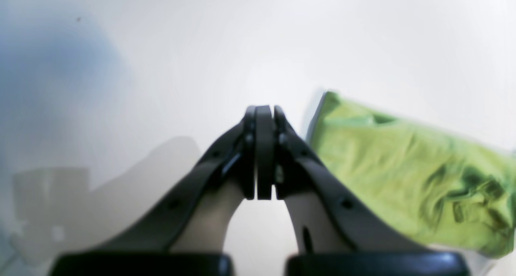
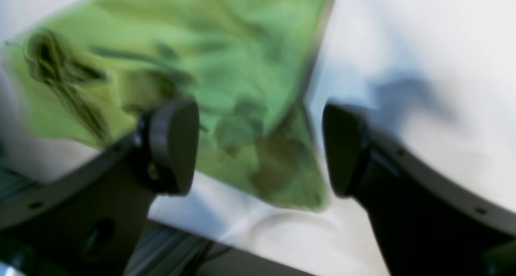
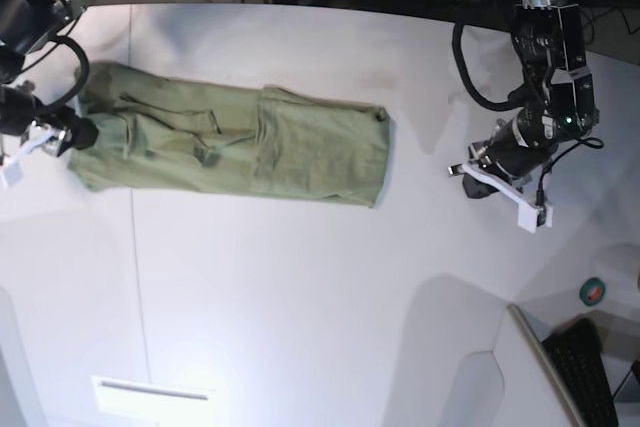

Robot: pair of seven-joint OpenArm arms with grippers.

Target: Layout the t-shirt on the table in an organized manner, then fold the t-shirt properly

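Observation:
The olive-green t-shirt (image 3: 240, 142) lies on the white table (image 3: 300, 297) as a long band running left to right, with creases near its middle. My right gripper (image 3: 78, 133) is at the shirt's left end. In the right wrist view it (image 2: 258, 147) stands open, with blurred green cloth (image 2: 225, 86) showing between the two pads and not pinched by them. My left gripper (image 3: 472, 185) hovers over bare table to the right of the shirt's right end, apart from it. Its fingers (image 1: 264, 108) are pressed together with nothing between them, and the shirt (image 1: 403, 167) lies beside them.
A thin dark seam line (image 3: 135, 247) crosses the table at the left. A white strip (image 3: 150, 389) lies near the front edge. At the lower right are a green tape roll (image 3: 594, 292) and a keyboard (image 3: 590, 367). Cables run behind the table's far edge.

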